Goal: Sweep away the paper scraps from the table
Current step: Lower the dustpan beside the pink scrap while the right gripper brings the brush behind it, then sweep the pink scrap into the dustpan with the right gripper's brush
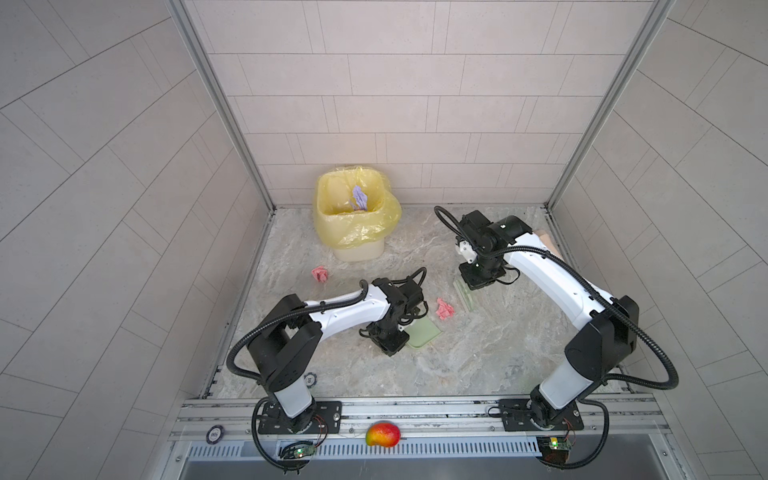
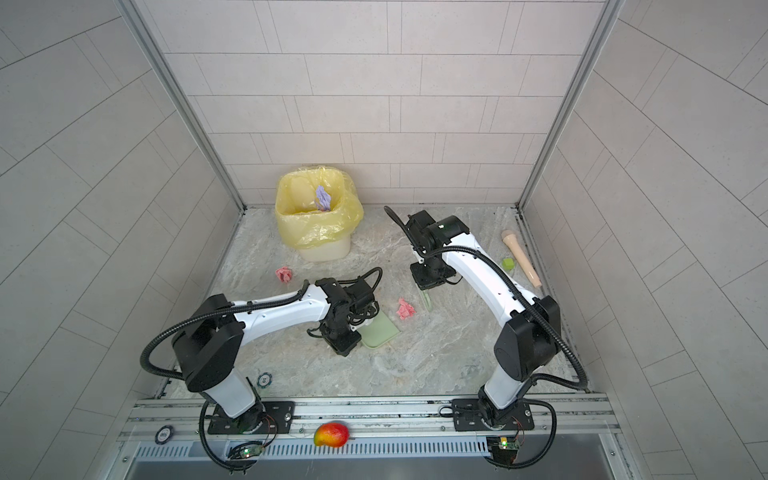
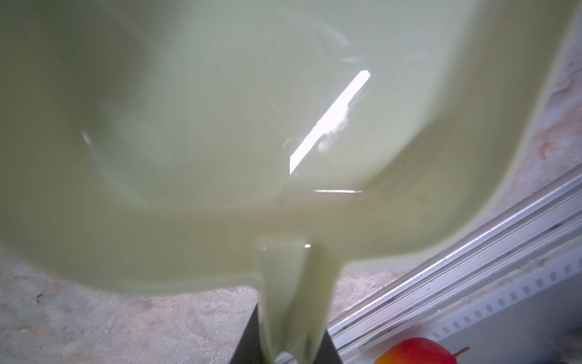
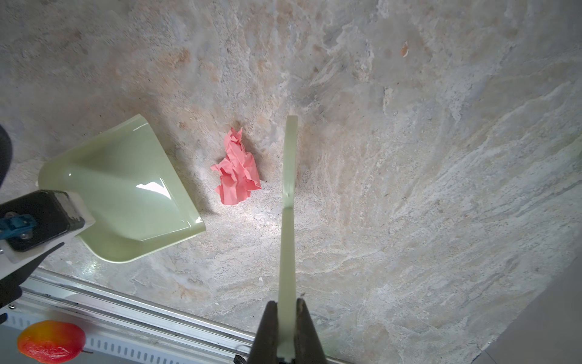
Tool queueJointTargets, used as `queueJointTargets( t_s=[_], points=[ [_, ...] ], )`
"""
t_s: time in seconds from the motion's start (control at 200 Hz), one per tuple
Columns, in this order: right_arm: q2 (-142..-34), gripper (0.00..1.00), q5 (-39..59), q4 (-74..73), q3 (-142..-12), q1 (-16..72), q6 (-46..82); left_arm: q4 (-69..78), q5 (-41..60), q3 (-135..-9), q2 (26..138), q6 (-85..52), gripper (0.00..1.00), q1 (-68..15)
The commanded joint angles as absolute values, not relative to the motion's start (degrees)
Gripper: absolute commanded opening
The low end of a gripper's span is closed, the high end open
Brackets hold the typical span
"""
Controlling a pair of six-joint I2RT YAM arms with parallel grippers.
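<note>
Marble table (image 4: 409,157): left pincer (image 3: 291,343) pinches dustpan (image 4: 126,195); right pincer (image 4: 287,327) pinches scraper (image 4: 288,189); pink scrap (image 4: 237,170) between.

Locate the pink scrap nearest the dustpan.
The pink scrap lies near the middle of the table in a top view, between the green dustpan on its left and the green scraper on its right, touching neither.

The near stretch of the grey-beige marble-patterned table (image 1: 478,365) lies bare and open to passage. Between the pale green plastic dustpan (image 4: 132,195) and the pale green flat scraper blade (image 4: 288,176), which stands on edge, runs a narrow gap, and a crumpled pink paper wad (image 4: 237,171) lies in it. At the far left stands a white bin lined with a yellow plastic bag (image 1: 361,249), with a second pink wad (image 1: 320,273) near its foot. A beige wooden rod (image 2: 521,257) and a small green cube (image 2: 507,263) crowd the right edge.
</note>
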State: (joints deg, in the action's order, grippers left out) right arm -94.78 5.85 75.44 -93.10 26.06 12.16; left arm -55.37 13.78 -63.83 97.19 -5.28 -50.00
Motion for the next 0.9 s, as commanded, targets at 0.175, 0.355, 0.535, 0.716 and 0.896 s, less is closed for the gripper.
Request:
queueJointTargets(
  t_s=[0.175,0.355,0.535,0.716,0.896],
  points=[
    [-99.44,0.00,1.82,80.88,-99.07,27.63,8.79,-55.67,12.03,-66.55,100.46,-2.12,0.00,-50.29],
    [-101.76,0.00,0.79,81.56,-101.16,29.20,8.57,-55.62,11.36,-68.22,102.33,-1.50,0.00,-50.27],
    [-102.98,0.00,0.44,81.82,-101.43,29.95,8.56,-55.46,11.46,-69.55,103.51,-1.00,0.00,-50.33],
    [-103.37,0.00,0.27,81.74,-100.99,30.38,8.57,-55.88,11.45,-70.17,105.22,-0.18,0.00,-50.28],
    [-103.70,0.00,0.35,81.54,-100.85,30.59,8.74,-55.75,11.62,-70.49,106.06,-0.17,0.00,-50.18]
  ],
)
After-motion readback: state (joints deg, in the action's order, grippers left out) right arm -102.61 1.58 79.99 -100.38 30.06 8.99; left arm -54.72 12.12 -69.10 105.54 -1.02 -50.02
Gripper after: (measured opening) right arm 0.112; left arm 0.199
